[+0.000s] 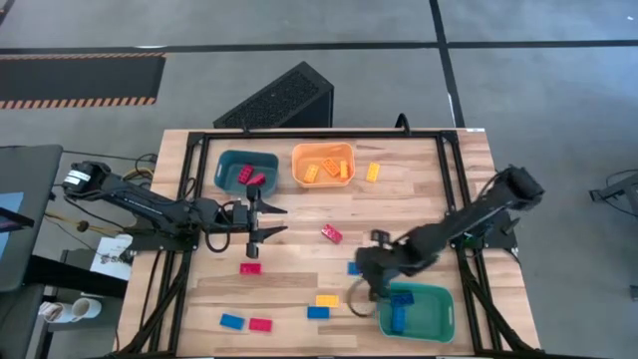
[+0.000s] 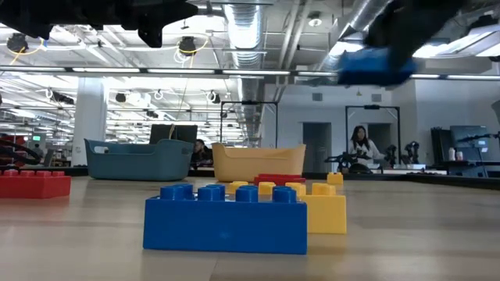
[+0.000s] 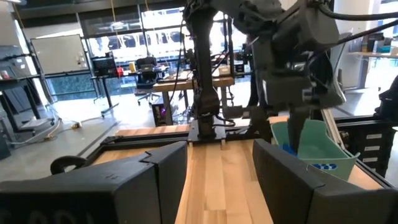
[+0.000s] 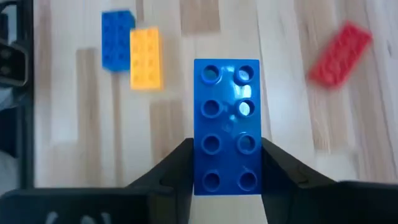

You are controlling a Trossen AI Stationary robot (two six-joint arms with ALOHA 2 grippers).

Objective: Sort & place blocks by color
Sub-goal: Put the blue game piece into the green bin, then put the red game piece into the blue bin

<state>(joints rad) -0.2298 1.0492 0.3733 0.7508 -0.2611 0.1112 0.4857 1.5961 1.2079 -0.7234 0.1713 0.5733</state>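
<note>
While the left gripper (image 1: 267, 221) gapes mid-table, the right gripper (image 4: 225, 167) pinches a blue block (image 4: 226, 124) — seemingly clear of the boards.

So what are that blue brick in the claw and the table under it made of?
The blue brick clamped in the right gripper looks like glossy moulded plastic: light glints off its round studs. The table appears to be pale wooden planks with visible grain and a smooth finish.

Blue block (image 4: 226, 127) between tool fingers
</note>
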